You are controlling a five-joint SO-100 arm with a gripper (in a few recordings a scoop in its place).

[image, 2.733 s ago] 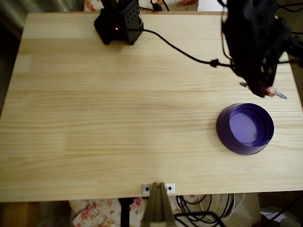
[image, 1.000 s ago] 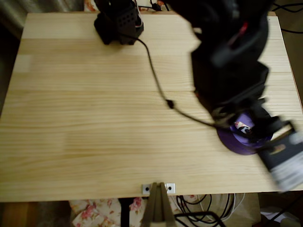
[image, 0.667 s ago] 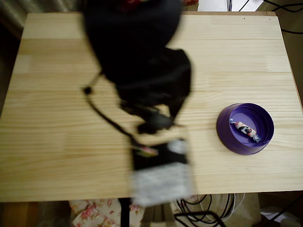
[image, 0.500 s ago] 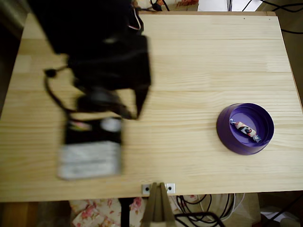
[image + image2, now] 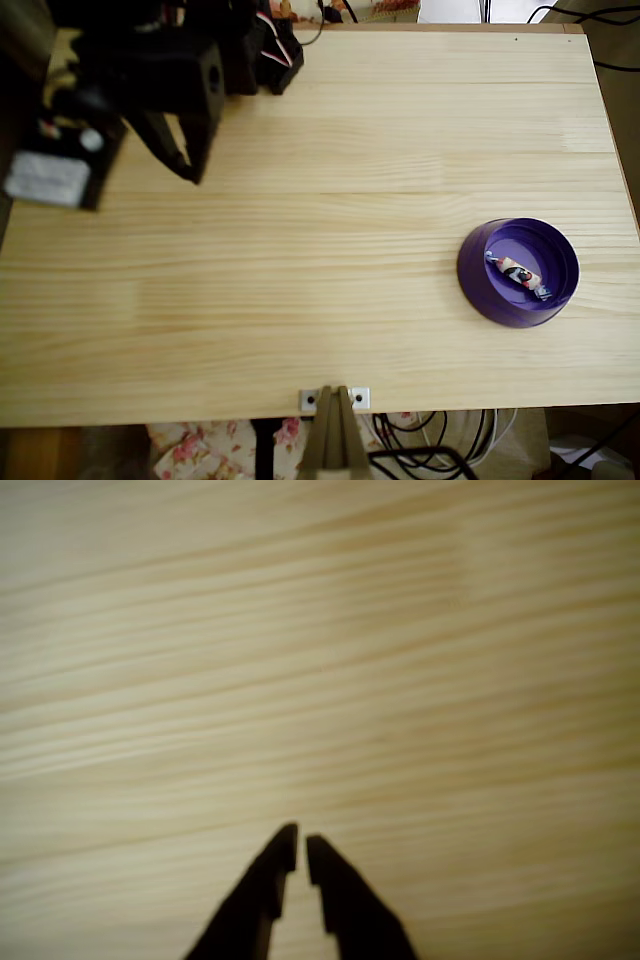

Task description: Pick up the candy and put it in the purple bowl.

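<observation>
In the wrist view the two black fingers (image 5: 300,852) taper to thin tips that stand almost together, a narrow slit between them and nothing held; below them runs blurred pale wood grain in long straight bands.

In the overhead view the desk (image 5: 330,180) is a light pine top with fine parallel grain and a smooth matt face. At its near edge, toward the bottom of the picture, a small metal bracket (image 5: 335,399) with two screw holes is fixed, and dark cables (image 5: 430,445) and a flowered cloth (image 5: 215,448) lie below the edge.

Up from that edge and toward the right side sits the purple bowl (image 5: 478,290), round, shallow and glossy, its outer wall darker than the lighter violet floor. The candy (image 5: 517,273) lies inside the bowl on that floor, slanting, a small wrapped lump with a pinkish-orange middle, dark marks and twisted pale wrapper ends; one end reaches toward the bowl's left wall, the other toward its lower right wall.

Far from the bowl, at the desk's top left corner, the black arm (image 5: 150,70) is bunched up, blocky and matt, with a blurred grey-white part at its left. Its gripper (image 5: 175,155) points down the picture as two dark prongs over bare wood, well apart from the bowl.
</observation>
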